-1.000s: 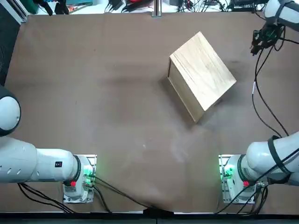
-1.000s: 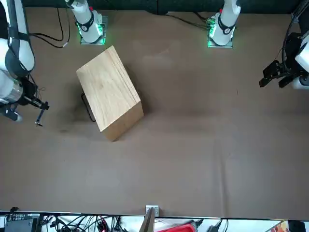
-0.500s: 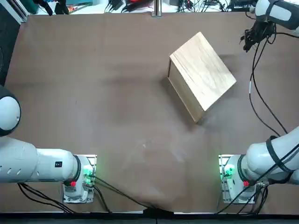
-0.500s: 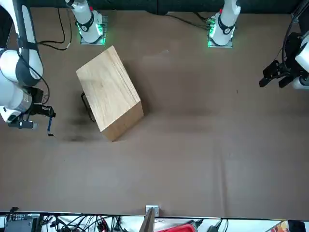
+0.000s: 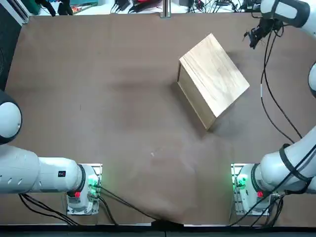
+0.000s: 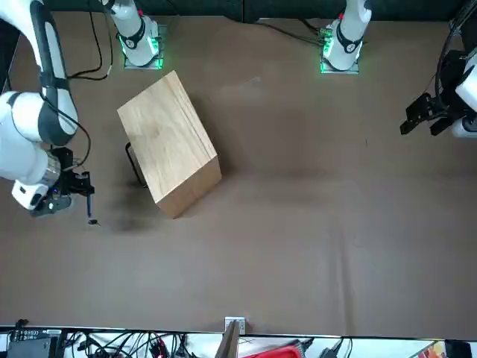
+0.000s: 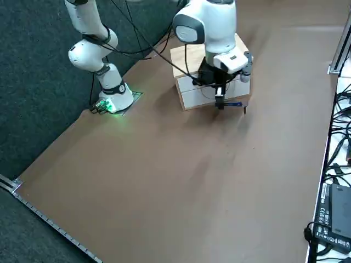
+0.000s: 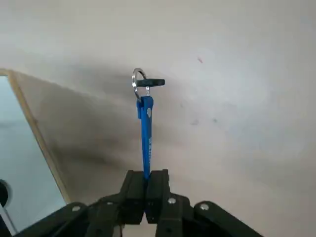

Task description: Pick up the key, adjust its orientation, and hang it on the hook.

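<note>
- Right tool (image 8: 145, 190) has its fingers pinched tight on the blue strap (image 8: 145, 143) of the key (image 8: 149, 83); strap sticks straight out from the fingertips, with a metal ring (image 8: 136, 79) and the small dark key at its far end.
- Tool (image 6: 80, 195) hangs above the brown tabletop (image 6: 298, 224) just off the far right corner of the wooden box (image 6: 168, 142), near the tabletop's far edge. Key (image 6: 92, 219) dangles below it, clear of the cloth as far as the front view shows.
- Side view: tool (image 7: 220, 101) sits close against the box (image 7: 192, 90), strap and key (image 7: 238, 105) beside the box's light-coloured face.
- Open room: wide bare tabletop across the middle and the far left; cluttered cables (image 5: 207, 5) line the far edge.
- Box lies askew to the tabletop's edges (image 5: 213, 79). A dark hook-like bracket (image 6: 135, 165) shows on its side in the front view.
- Hard to read: in the overhead view the tool (image 5: 253, 37) is a dark tangle and the key cannot be picked out. The bracket is partly behind the box's edge; its shape is uncertain.
</note>
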